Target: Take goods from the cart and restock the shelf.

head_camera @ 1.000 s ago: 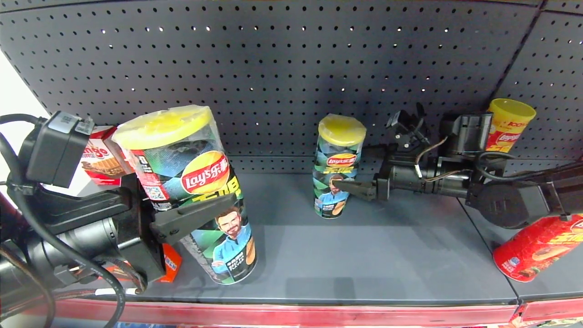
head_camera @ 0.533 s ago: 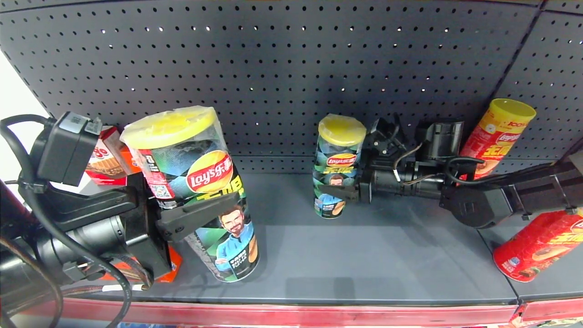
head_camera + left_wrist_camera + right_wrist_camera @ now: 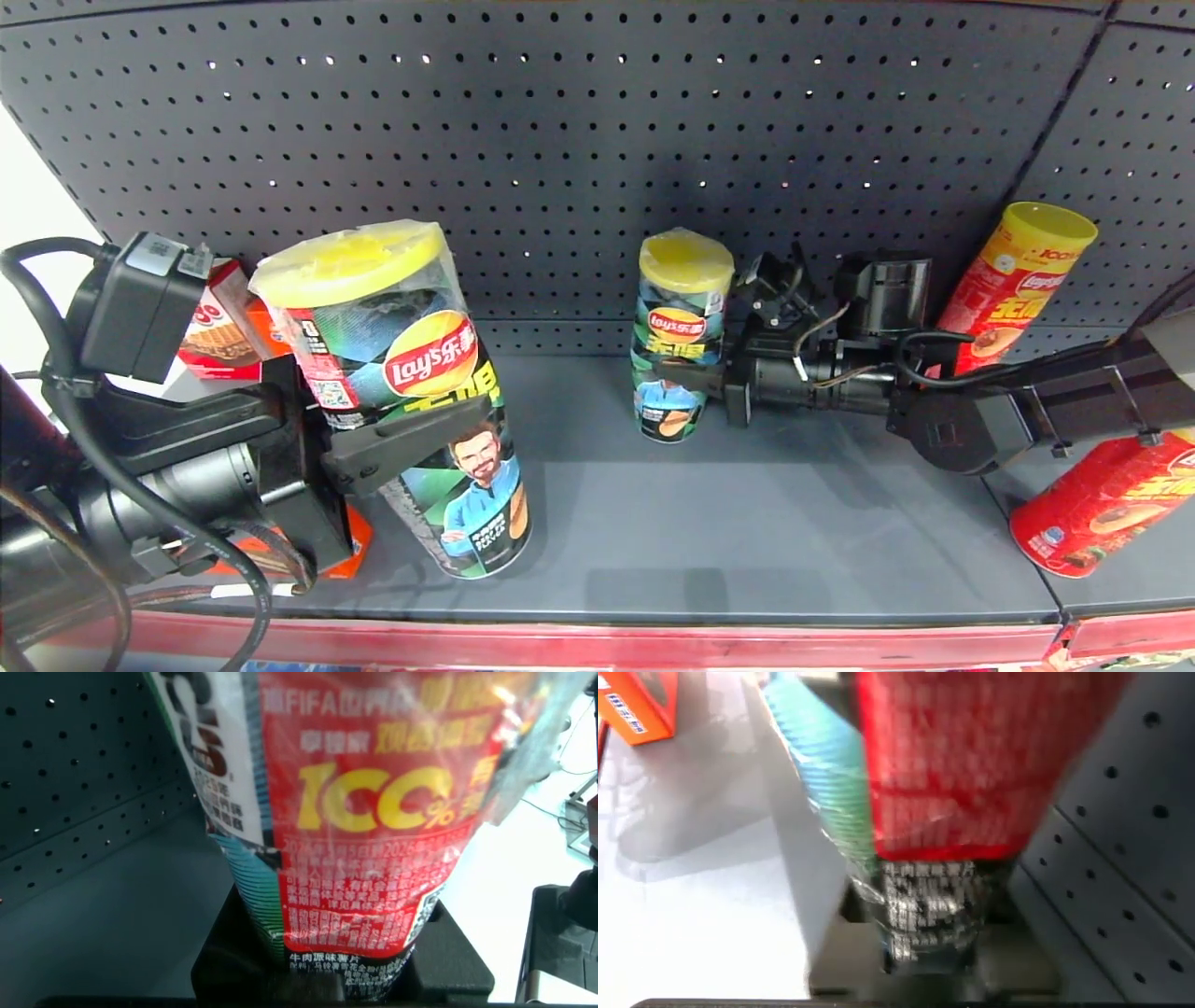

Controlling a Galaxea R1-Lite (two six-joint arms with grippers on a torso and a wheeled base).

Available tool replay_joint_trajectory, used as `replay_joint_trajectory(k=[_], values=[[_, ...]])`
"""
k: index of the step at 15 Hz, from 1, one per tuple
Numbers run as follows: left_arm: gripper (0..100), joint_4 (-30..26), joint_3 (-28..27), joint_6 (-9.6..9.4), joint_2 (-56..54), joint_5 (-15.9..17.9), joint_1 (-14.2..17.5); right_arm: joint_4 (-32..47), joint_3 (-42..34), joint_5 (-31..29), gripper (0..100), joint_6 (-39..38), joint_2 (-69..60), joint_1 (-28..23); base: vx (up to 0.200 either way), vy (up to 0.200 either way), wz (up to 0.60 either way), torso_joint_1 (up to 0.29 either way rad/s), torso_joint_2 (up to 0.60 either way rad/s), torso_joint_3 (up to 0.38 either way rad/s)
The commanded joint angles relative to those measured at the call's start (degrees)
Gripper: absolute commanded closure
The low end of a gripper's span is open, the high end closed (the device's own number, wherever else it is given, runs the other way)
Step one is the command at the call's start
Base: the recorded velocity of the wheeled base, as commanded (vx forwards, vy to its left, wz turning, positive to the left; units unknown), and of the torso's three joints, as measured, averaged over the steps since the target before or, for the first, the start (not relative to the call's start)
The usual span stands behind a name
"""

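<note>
Left claw (image 3: 409, 441) clamping near chip can (image 3: 373, 327), right claw (image 3: 686, 375) clamping far chip can (image 3: 677, 322), both upright, lids up

Matte black arms (image 3: 177, 467), looping cables (image 3: 70, 439), boxy wrist camera (image 3: 131, 303), angular left claw (image 3: 448, 401).

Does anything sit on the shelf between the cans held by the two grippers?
Nothing visible does. The left gripper clamps the near can, the right gripper the far can, and the shelf board between them holds nothing. Snack boxes sit behind the left arm; red cans are off to the right.
</note>
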State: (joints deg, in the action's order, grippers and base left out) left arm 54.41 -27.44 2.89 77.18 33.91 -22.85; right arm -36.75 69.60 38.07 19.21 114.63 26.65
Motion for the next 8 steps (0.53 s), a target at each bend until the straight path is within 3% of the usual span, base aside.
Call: replay_joint_trajectory(k=[1, 8], values=[[100, 0.1, 0.0, 0.01, 0.0, 0.0, 0.1, 0.1, -0.3, 0.3, 100, 0.0, -0.7, 0.2, 0.000, 0.000, 0.00, 0.000, 0.00, 0.000], [100, 0.0, 0.1, 0.01, -0.4, -0.1, 0.0, 0.3, -9.0, 3.1, 100, -0.1, -12.2, 3.1, 0.000, 0.000, 0.00, 0.000, 0.00, 0.000]])
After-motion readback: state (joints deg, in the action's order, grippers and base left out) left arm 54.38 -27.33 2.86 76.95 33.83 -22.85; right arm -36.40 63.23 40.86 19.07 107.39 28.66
